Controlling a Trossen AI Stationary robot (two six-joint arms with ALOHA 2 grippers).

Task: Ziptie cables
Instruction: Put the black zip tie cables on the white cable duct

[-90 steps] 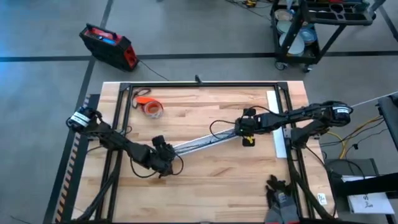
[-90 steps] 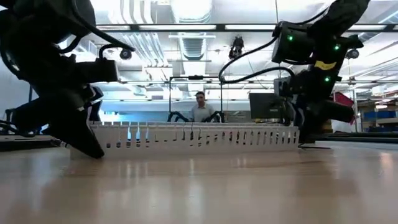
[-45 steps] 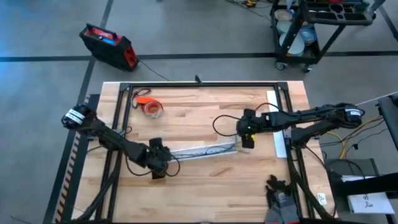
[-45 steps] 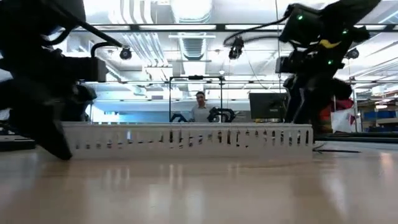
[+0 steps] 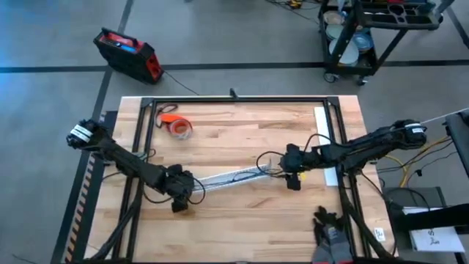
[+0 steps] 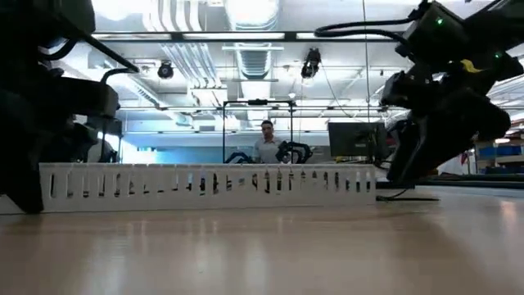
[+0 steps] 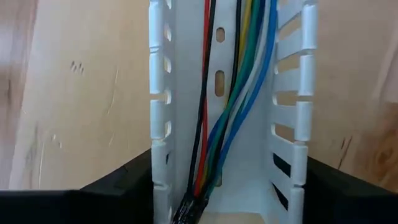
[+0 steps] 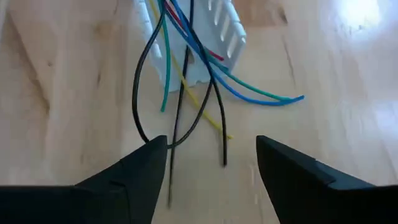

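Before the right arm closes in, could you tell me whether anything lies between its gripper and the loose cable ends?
Nothing visible does: the right gripper is open, with the cables spilling from the white channel onto bare table ahead.

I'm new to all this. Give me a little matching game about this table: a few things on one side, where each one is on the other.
Things:
1. cables
2. tape roll
3. left tool
4. right tool

Places:
A. at the channel's left end
B. alone near the table's far left corner
C. lying inside the channel
D. open, at the loose wire ends

Pairs: 1-C, 2-B, 3-A, 4-D
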